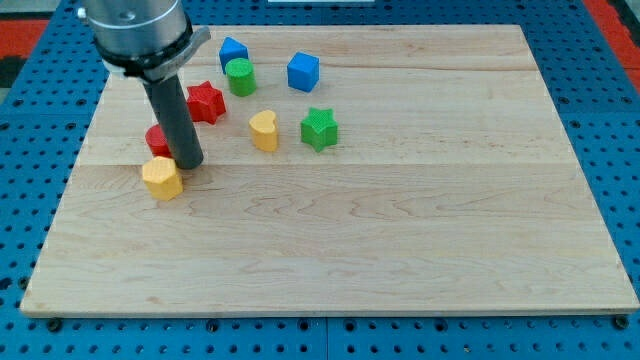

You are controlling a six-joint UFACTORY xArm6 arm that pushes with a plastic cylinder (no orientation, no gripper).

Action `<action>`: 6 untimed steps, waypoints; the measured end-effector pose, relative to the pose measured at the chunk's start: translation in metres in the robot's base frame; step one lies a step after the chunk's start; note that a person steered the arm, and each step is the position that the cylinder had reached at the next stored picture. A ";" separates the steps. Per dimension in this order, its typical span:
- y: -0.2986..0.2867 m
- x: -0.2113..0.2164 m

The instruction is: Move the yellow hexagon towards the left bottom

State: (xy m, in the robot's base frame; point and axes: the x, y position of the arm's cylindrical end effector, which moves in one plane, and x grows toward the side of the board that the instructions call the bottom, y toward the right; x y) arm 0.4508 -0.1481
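Note:
The yellow hexagon point(162, 178) lies on the wooden board point(400, 230) at the view's left, about mid-height. My tip point(189, 164) rests on the board just to the upper right of the hexagon, touching or nearly touching its edge. The dark rod rises from there toward the view's top left. A red block point(156, 139) sits just behind the rod, partly hidden by it, directly above the hexagon.
A red star point(206, 102), green cylinder point(240, 76), blue block point(232, 50) and blue cube point(303, 71) cluster near the view's top left. A yellow heart point(264, 130) and green star point(319, 128) sit right of the rod. The board's left edge is near the hexagon.

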 end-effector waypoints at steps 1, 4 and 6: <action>0.064 0.011; 0.016 0.002; -0.050 0.086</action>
